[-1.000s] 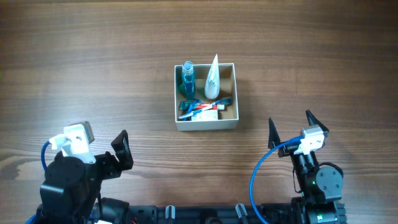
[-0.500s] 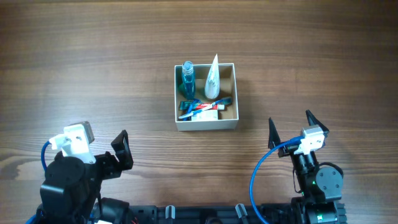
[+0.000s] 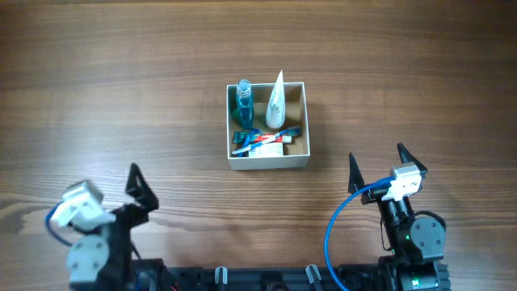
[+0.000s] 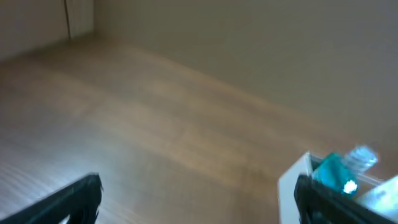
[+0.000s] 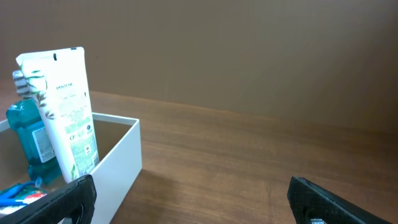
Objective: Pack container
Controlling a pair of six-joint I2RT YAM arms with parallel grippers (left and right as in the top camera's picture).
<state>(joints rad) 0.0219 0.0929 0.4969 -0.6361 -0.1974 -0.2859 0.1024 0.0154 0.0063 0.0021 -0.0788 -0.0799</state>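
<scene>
Lower left of the overhead view: left gripper (image 4: 198, 184), jaws spread wide, grasping nothing, moving near the bottom edge and well apart from everything else. Blurred in its own wrist view, so little more to tell there.

Centre of the frame, slightly above the middle: container (image 3: 268, 163) on the wooden table (image 3: 121, 81), open-topped and already loaded. Inside, at the upper left corner, a blue bottle (image 3: 244, 101) standing upright. Just beside it to the right, a white tube (image 3: 276, 101), also on end and rising well above the rim. Along the lower part, a small heap of flat items (image 3: 260, 142), seemingly a toothbrush and toothpaste, too small to sort out. Nothing loose visible on the table outside the container, so probably at or near the finish.

Lower right: right gripper (image 3: 376, 155), likewise released and empty, pointing up the frame toward the container's right side, near but not touching.

Likely trouble from here: knocking the tall tube or the bottle with a wide-open finger on any pass over the container, toppling them out over the wall. Also catching the thin wall and dragging or tipping what looks like a light container. Best avoided by staying high and clear of the rim.
</scene>
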